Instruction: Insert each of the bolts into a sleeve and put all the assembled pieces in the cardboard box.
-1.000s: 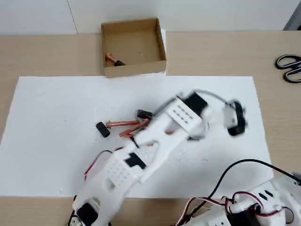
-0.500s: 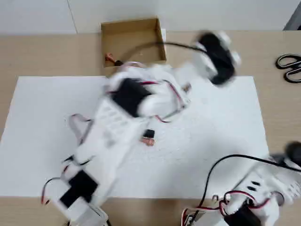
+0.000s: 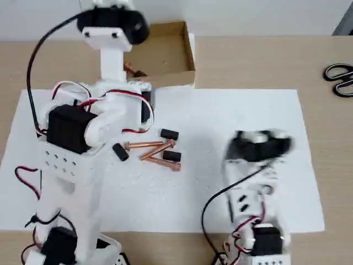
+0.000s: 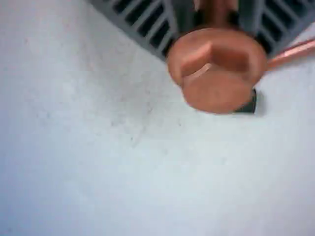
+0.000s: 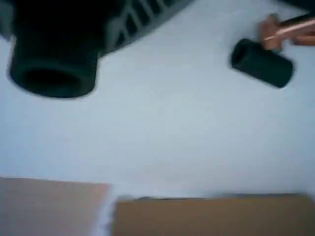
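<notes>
Near the top of the left wrist view, your left gripper [image 4: 216, 11] is closed on a copper bolt [image 4: 216, 69]. At upper left of its own view, your right gripper [image 5: 74, 24] pinches a black sleeve [image 5: 51, 64], both above the white paper [image 4: 98, 172]. Bring them together off-axis and the bolt may jam on the sleeve's rim or slip free.

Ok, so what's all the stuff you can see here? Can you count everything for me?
cardboard box: one, brown, far side of the table
assembled piece: one, copper and black, inside the box
loose bolts: three as far as I can tell, copper, crossed mid-sheet
loose sleeves: three, black, around those bolts
white sheet: one, white, on the table
table: one, tan
scissors: one pair, dark, off the sheet
held bolt: one, copper, in the left gripper
held sleeve: one, black, in the right gripper
arms: two, white
</notes>
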